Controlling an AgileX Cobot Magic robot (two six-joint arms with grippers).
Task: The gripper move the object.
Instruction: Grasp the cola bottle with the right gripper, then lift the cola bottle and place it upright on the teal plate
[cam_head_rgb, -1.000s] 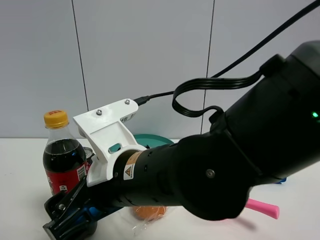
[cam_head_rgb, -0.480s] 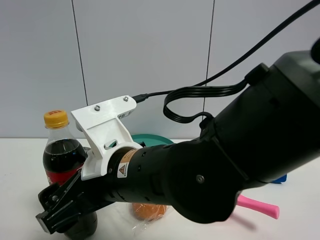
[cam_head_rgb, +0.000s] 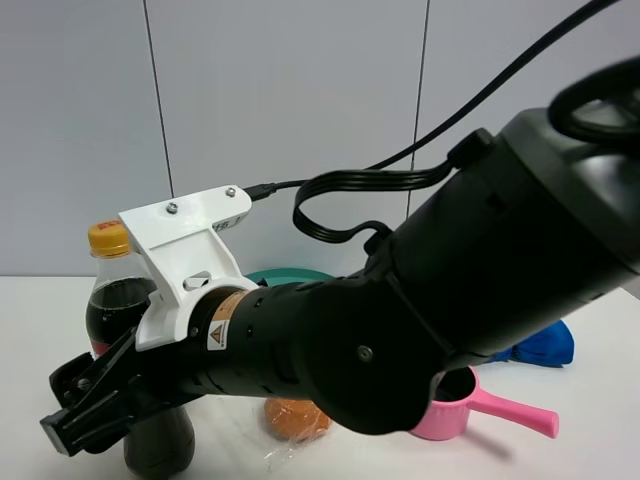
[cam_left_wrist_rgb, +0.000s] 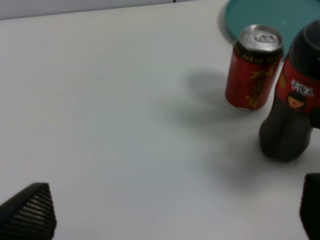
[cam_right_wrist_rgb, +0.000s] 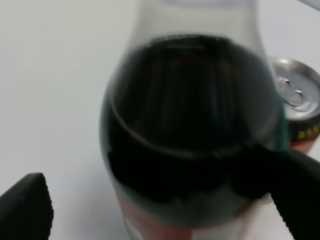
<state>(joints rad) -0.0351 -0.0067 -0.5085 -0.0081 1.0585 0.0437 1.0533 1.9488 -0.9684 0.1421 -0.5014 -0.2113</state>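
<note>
White table (cam_head_rgb: 30, 310), grey wall (cam_head_rgb: 300, 100). Black two-fingered claw (cam_head_rgb: 62, 408) now further left, open around tall yellow-capped cola bottle (cam_head_rgb: 112, 300), gripping nothing yet.

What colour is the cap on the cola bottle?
The cap is yellow, shown best in the exterior high view.

Cola btl (cam_head_rgb: 108, 303) upright, yellow cap; rt claw (cam_head_rgb: 68, 408) straddles it, jaws spread.

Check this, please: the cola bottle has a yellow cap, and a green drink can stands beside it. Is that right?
Not quite: the drink can beside the cola bottle is red, not green, as the left wrist view shows. The yellow cap is correct.
</note>
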